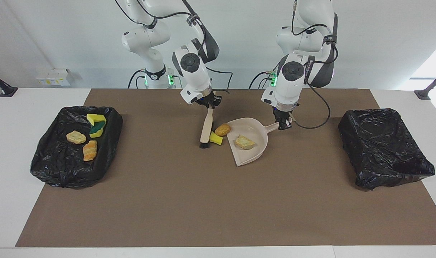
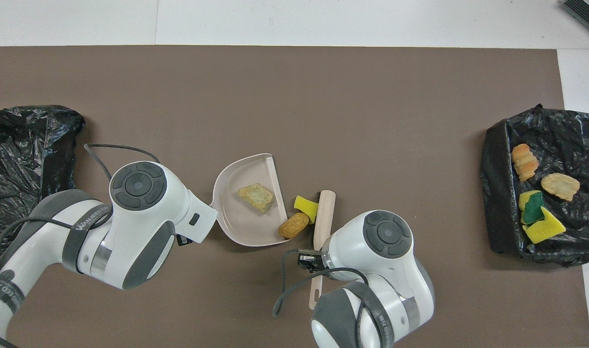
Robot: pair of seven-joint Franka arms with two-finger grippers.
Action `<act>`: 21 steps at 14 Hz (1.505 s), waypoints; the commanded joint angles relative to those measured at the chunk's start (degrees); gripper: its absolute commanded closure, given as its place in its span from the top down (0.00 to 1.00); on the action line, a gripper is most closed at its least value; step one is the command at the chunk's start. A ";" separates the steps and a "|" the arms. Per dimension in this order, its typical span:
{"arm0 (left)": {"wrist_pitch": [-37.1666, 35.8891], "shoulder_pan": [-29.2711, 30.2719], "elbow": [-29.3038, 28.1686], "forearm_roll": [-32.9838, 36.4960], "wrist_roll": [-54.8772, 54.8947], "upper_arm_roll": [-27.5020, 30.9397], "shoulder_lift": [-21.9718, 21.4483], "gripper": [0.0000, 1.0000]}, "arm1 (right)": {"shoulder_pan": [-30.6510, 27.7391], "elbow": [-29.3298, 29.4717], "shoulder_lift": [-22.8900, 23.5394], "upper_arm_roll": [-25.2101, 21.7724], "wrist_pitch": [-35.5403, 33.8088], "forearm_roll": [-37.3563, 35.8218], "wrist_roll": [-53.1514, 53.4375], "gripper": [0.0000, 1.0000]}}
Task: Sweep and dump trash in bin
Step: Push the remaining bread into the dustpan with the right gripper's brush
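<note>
My right gripper (image 1: 211,103) is shut on the handle of the beige brush (image 1: 206,126). The brush's black bristles rest on the mat against a yellow sponge scrap (image 1: 216,138). My left gripper (image 1: 284,124) is shut on the handle of the beige dustpan (image 1: 255,152), which lies on the mat with its mouth toward the brush. A tan bread-like scrap (image 1: 244,142) lies in the pan. An orange-brown lump (image 1: 222,129) sits at the pan's mouth edge. In the overhead view the brush (image 2: 323,212), sponge scrap (image 2: 306,207), lump (image 2: 293,225) and pan (image 2: 236,227) show between my two hands.
A black-lined bin (image 1: 53,161) at the right arm's end of the table holds several scraps, yellow-green sponges and bread-like lumps. A second black-lined bin (image 1: 382,150) at the left arm's end shows nothing inside. A brown mat (image 1: 203,208) covers the table.
</note>
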 commanded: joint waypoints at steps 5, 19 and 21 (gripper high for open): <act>1.74 -0.77 -1.52 0.75 -1.94 0.58 -0.96 0.00 | 2.07 13.01 7.92 0.65 -0.26 6.77 0.21 0.00; -0.02 0.72 -0.73 0.23 -14.51 0.75 -1.75 0.00 | -2.16 6.71 -2.61 0.39 -13.03 -9.41 -0.32 0.00; -2.82 2.92 1.63 0.14 -14.25 0.75 -2.37 0.00 | 0.91 3.19 -5.16 0.39 -10.29 -9.41 0.56 0.00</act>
